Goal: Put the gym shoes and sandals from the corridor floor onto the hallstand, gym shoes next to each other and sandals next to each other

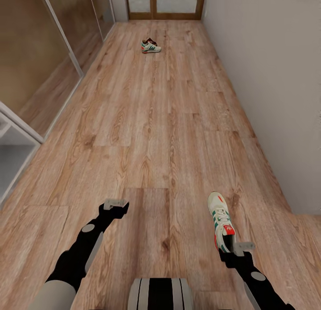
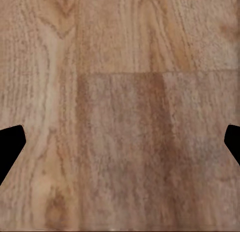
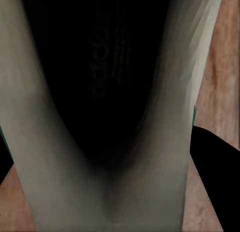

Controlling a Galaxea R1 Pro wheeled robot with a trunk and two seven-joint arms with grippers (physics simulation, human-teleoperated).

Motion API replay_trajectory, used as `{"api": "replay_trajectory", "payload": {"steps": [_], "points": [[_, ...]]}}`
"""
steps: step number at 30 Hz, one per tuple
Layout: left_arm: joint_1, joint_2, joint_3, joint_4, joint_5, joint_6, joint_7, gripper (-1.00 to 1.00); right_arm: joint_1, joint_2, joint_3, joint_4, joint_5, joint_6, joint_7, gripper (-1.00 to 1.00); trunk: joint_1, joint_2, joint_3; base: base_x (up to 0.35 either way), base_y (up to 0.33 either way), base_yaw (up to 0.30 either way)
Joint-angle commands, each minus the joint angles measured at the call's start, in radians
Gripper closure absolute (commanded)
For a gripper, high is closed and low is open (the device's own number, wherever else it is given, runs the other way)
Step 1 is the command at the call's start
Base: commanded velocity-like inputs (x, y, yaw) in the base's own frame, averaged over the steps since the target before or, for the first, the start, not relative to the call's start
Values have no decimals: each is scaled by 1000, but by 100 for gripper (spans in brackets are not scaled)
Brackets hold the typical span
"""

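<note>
Gym shoe (image 1: 221,221) held at heel by right claw (image 1: 235,249).

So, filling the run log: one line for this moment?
right gripper at near gym shoe heel | left gripper open, empty | far gym shoe on corridor floor

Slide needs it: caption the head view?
Right gripper at a gym shoe's heel; second shoe far down the corridor floor.

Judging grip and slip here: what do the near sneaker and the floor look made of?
The near gym shoe looks like smooth cream leather or synthetic, matte, with green stripes and fabric laces; the render leaves that open. The corridor floor looks like light-brown wood or laminate planks, with visible grain, plank seams and a low sheen.
</note>
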State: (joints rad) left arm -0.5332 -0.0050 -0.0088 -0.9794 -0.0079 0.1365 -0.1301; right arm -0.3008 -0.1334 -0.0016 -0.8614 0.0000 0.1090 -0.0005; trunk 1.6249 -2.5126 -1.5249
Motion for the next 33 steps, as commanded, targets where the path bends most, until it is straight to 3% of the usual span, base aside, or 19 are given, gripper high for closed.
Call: {"api": "replay_trajectory", "payload": {"steps": [1, 5, 10, 17, 19, 24, 29, 33], "points": [[4, 0, 2, -3, -1, 6, -3, -100, 0, 0, 0, -2, 0, 6, -1, 100, -1, 0, 3, 0, 0, 0], [54, 11, 9, -6, 0, 1, 5, -100, 0, 0, -1, -2, 0, 4, 1, 100, -2, 1, 21, 0, 0, 0], [160, 38, 127, -4, 5, -14, 5, -100, 1, 0, -1, 2, 1, -24, 2, 100, -5, 2, 47, 0, 0, 0], [272, 41, 192, -4, 7, -23, 8, -100, 2, 1, 0, 6, 0, -50, 6, 100, -8, 4, 85, 0, 0, 0], [302, 40, 221, 2, 7, -51, 6, -100, 2, 1, -1, 6, 1, -53, 6, 100, -9, 4, 95, 0, 0, 0], [393, 39, 264, 74, 2, -264, 6, -100, 2, 0, 1, 3, 5, -62, 7, 100, -11, 5, 123, 0, 0, 0], [416, 42, 270, 152, 7, -344, 8, -100, 3, 0, 11, 9, 30, -97, 7, 100, -13, 7, 150, 0, 0, 0], [421, 43, 297, 182, 9, -378, 7, -100, 7, -1, 12, 18, 60, -142, 5, 100, -15, 8, 171, 0, 0, -1]]}}
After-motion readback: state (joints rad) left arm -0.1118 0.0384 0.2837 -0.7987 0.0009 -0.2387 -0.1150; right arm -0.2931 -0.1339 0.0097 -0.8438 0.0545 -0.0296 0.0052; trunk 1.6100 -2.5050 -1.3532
